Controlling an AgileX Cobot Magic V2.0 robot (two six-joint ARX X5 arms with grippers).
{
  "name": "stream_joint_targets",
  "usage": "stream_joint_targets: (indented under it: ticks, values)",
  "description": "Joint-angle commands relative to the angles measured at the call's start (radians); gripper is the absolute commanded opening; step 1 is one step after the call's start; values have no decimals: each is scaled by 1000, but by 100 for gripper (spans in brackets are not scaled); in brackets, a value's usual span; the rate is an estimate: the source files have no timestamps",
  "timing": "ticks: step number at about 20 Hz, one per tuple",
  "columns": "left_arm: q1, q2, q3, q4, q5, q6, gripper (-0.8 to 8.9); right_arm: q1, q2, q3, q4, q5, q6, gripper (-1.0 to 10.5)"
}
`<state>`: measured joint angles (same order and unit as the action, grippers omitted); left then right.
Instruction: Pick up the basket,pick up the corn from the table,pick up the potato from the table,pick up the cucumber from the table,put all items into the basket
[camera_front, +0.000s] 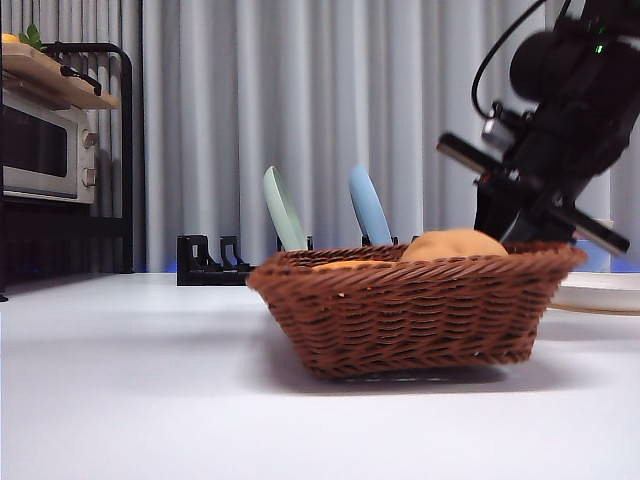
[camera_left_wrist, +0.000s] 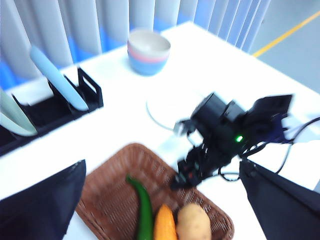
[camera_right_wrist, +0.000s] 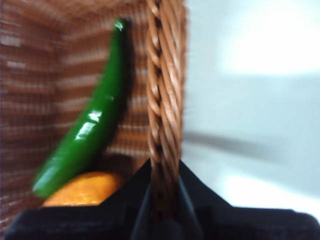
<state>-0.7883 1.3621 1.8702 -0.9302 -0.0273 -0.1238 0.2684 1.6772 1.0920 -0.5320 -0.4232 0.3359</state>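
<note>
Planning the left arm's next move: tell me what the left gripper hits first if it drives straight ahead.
Probably the basket, likely the cucumber and corn inside; the left gripper hangs above them. Depth unclear.

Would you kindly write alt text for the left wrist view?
A brown wicker basket tilted over a white table holds a cucumber, corn and potato; the right gripper grips its rim. Stacked bowls stand beyond.

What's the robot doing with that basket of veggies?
The right gripper is clamped on the braided rim of the brown woven wicker basket, which is tilted, one end raised off the white table. Inside lie the glossy green cucumber, the orange corn cob and the tan potato. The left arm hangs above, looking down, holding nothing.
</note>
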Motion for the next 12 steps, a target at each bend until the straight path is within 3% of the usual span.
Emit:
stream_joint_targets:
  ticks: [1, 4, 6, 9, 10, 11, 12]
  values:
    - [-1, -21, -3, 2, -42, 26, 597, 2, 14, 6, -10, -8, -32, -8]
    - [5, -29, -3, -1, -87, 50, 597, 0, 6, 6, -14, 2, -30, 268]
    - [5, -29, -3, -5, -89, 53, 597, -7, -14, 6, -21, 59, -26, 442]
    - [5, -29, -3, -6, -103, 74, 591, -14, -65, 8, -19, 67, -27, 441]
    - [5, -29, -3, -8, -114, 95, 517, -22, -97, 11, -16, 67, -28, 441]
    - [5, -29, -3, -14, -138, 122, 366, -31, -128, 12, -13, 67, -32, 435]
    - [5, -29, -3, -32, -191, 161, 117, -35, -173, 12, -8, 68, -45, 395]
